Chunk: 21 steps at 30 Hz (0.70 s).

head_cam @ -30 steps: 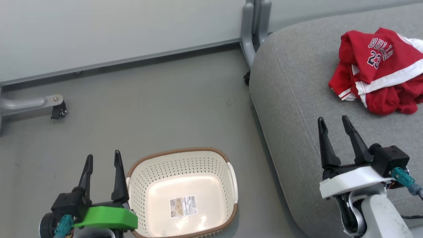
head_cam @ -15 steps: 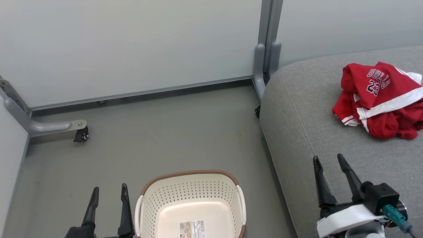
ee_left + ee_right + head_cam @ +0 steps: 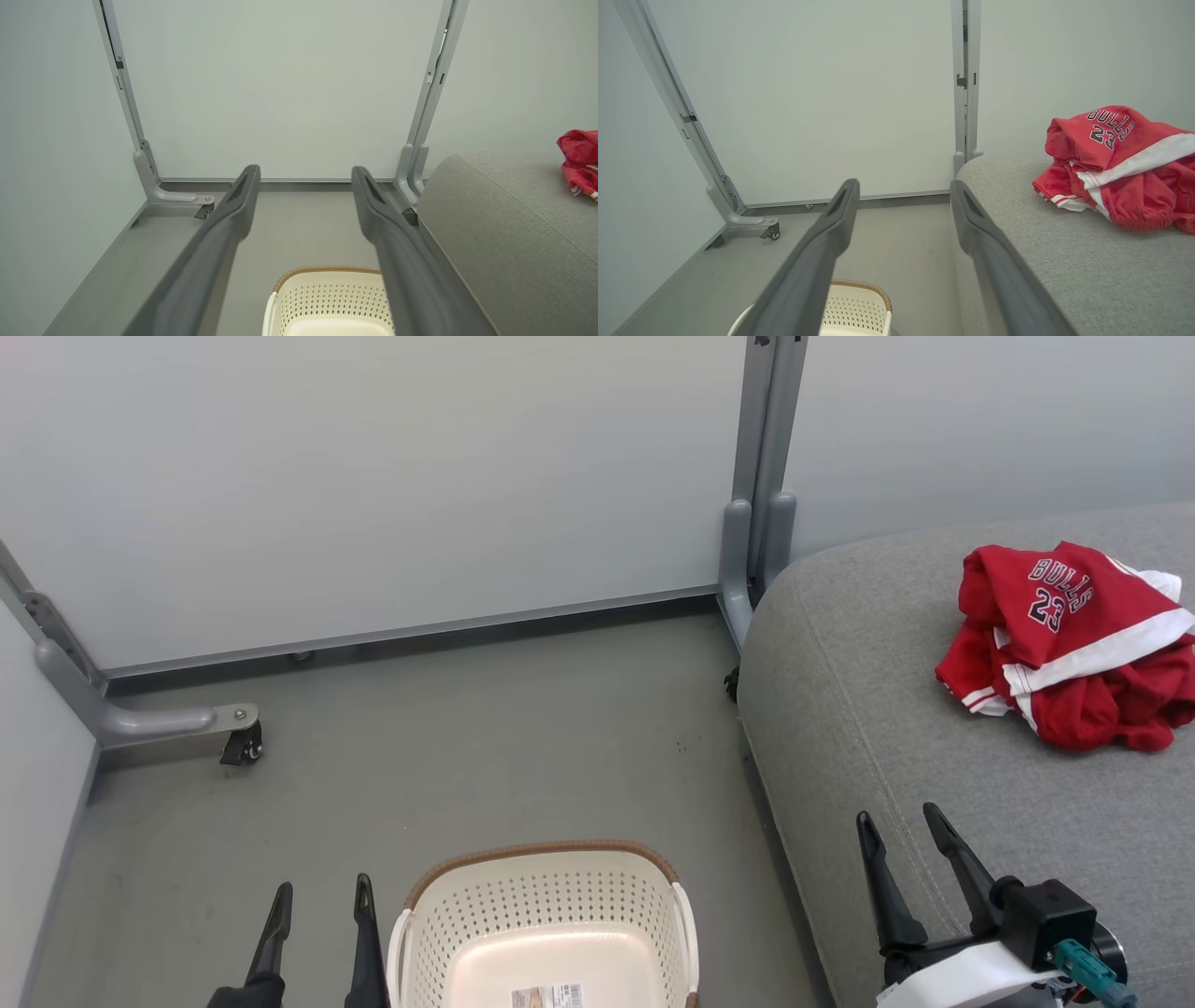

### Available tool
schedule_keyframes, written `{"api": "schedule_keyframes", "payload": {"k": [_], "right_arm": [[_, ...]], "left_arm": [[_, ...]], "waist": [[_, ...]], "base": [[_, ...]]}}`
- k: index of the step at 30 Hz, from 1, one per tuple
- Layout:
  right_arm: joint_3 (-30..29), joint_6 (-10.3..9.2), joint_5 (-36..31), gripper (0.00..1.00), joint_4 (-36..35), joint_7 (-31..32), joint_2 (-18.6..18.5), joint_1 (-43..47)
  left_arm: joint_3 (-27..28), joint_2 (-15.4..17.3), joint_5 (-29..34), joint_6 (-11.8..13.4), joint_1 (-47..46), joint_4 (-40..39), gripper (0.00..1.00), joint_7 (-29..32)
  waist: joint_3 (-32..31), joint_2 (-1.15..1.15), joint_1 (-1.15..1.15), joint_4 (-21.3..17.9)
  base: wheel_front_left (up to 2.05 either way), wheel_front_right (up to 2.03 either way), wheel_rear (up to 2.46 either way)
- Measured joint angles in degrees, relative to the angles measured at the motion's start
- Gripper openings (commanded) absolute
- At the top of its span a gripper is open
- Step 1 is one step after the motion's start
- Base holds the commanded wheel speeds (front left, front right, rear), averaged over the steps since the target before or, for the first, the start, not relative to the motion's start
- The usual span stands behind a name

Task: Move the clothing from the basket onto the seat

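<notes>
The floor [image 3: 467, 756] is smooth grey, bounded at 12 o'clock by pale partition panels [image 3: 373, 476] that meet at a grey metal post [image 3: 761, 476]. A bracket foot with a black caster [image 3: 241, 745] stands at 9 o'clock. The seat [image 3: 887, 709], light-grey fabric with a stitched seam, fills the 3 o'clock side of the head view. The clothing [image 3: 1064, 644] lies crumpled in one heap on the seat at 2 o'clock, with "BULLS 23" facing up, well apart from both grippers. The basket [image 3: 541, 896] stands on the floor at 6 o'clock, near the seat's edge. The left gripper [image 3: 322, 885] is at 7 o'clock, just beside the basket's left handle, fingers spread with nothing between them. The right gripper [image 3: 897, 814] is at 5 o'clock over the seat's front corner, fingers likewise spread and holding nothing. The frame edge cuts off the basket's near half, most of its paper label [image 3: 546, 997], the left gripper's body and the heap's right side. The number of garments in the heap cannot be determined.
</notes>
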Motion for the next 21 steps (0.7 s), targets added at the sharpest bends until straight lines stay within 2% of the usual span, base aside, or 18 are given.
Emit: {"api": "schedule_keyframes", "payload": {"k": [7,8,13,21], "right_arm": [[0.0,0.00,-0.2,1.00,0.1,0.0,0.0,0.4],[0.0,0.01,-0.3,0.00,0.0,0.0,0.0,0.5],[0.3,0.01,0.2,0.00,2.3,0.1,0.0,1.6],[-0.5,0.01,9.0,0.00,2.8,2.0,0.0,1.3]], "left_arm": [[0.2,0.0,-0.5,-0.5,0.0,-0.1,1.00,0.0],[0.2,0.0,-0.5,-0.5,0.0,-0.2,0.00,0.0],[-0.1,-0.1,-0.7,-0.5,0.2,2.2,0.00,0.0],[0.6,-0.1,-9.4,-1.5,-0.1,3.3,0.00,2.3]], "waist": [[-0.3,0.00,0.00,0.3],[-0.2,0.00,0.00,0.4],[-0.2,0.00,0.00,0.4],[0.2,0.00,0.00,0.4]], "base": [[0.00,0.00,0.00],[0.00,0.00,0.00],[0.00,0.00,0.00],[0.00,0.00,0.00]]}}
